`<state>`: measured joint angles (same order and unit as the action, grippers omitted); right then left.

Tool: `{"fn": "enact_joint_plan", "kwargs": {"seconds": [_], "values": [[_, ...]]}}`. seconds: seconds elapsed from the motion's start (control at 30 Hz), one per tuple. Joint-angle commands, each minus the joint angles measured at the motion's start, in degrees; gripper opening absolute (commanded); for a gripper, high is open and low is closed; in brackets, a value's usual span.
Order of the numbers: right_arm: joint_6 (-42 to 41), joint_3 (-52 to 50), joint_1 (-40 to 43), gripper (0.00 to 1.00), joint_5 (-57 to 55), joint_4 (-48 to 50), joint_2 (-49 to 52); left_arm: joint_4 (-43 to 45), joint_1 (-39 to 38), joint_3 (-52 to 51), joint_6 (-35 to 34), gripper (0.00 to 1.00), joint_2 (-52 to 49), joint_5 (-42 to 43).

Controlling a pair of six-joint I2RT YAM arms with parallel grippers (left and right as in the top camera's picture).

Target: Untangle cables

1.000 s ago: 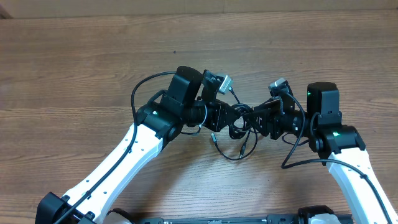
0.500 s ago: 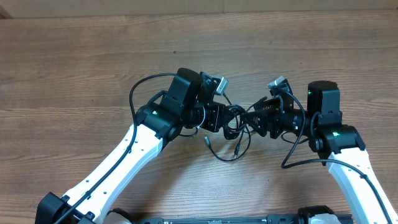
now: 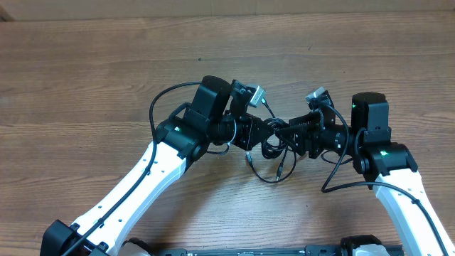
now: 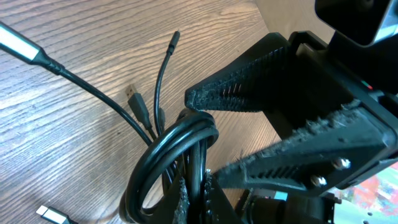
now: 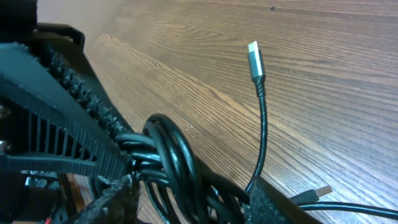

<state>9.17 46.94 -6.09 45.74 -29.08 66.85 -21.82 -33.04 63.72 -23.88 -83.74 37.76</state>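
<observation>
The cables [image 3: 273, 144] are bunched into one tight black coil at the middle of the overhead view, directly between the two arms. From the left wrist the coil [image 4: 177, 146] shows as several glossy cords looped together. I cannot tell whether it touches the tabletop [image 3: 106, 71].

Loose strands leave the coil. In the overhead view two of them curve toward the near edge and end in small plugs over the wood. From the right wrist, one strand rises out of the bundle and ends in a silvery plug [image 5: 254, 62]. From the left wrist, a flat plug [image 4: 134, 94] and a slim barrel tip [image 4: 175, 38] lie beyond the coil.

The left gripper [image 3: 257, 135] reaches the coil from the left. Its jaws are pressed together on the cords: the right wrist view shows its two ridged fingers [image 5: 68, 87] converging to a pinch on the bundle.

The right gripper [image 3: 290, 135] meets the coil from the opposite side, and its jaws are spread. In the left wrist view its upper finger [image 4: 249, 93] touches the top of the coil with its tip. The lower finger sits beneath, and the cords pass between the two. The two grippers are just beside each other, with only the coil between them.
</observation>
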Motion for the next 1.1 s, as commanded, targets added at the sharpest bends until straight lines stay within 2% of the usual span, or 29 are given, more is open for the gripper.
{"fn": "enact_joint_plan", "kwargs": {"seconds": [0.0,0.13,0.27,0.37,0.47,0.77,1.07], "values": [[0.33,0.7,-0.35,0.52,0.17,0.48,0.09,0.48,-0.37,0.83,-0.39,0.04,1.46,2.34],[0.31,0.7,-0.35,0.43,0.17,0.46,0.09,0.46,-0.39,0.83,-0.42,0.04,1.46,2.38],[0.33,0.7,-0.35,0.22,0.17,0.46,0.09,0.48,-0.37,0.83,-0.42,0.04,1.46,2.38],[0.33,0.7,-0.35,0.17,0.17,0.48,0.09,0.46,-0.37,0.83,-0.42,0.04,1.46,2.38],[0.31,0.7,-0.33,0.04,0.17,0.48,0.09,0.46,-0.39,0.83,-0.42,0.04,1.46,2.4],[0.33,0.7,-0.33,0.04,-0.17,0.94,0.09,-0.04,-0.37,0.83,-0.31,0.04,1.46,2.32],[0.26,0.7,-0.33,0.04,-12.24,1.38,0.09,-3.78,-0.37,0.83,2.75,0.04,1.46,2.36]]}}
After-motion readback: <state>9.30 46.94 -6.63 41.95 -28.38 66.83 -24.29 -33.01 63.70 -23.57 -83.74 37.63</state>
